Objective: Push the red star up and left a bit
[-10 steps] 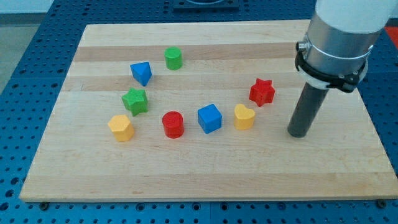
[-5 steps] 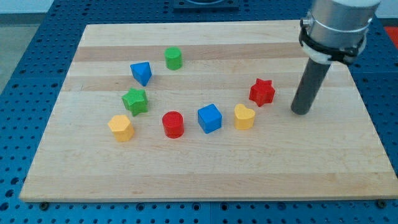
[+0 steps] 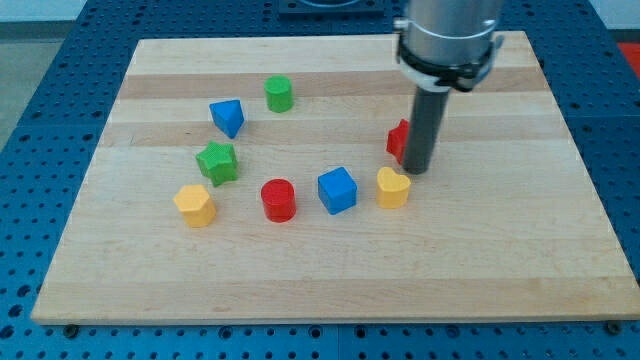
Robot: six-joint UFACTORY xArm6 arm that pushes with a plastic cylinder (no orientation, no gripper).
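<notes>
The red star lies right of the board's middle, mostly hidden behind my rod. My tip stands against the star's lower right side, just above the yellow heart-shaped block. Only the star's left part shows.
On the wooden board lie a blue cube, a red cylinder, a yellow block, a green star, a blue block and a green cylinder.
My tip moved from right of the red star up and left, onto the star's lower right side. The star has shifted slightly left.
</notes>
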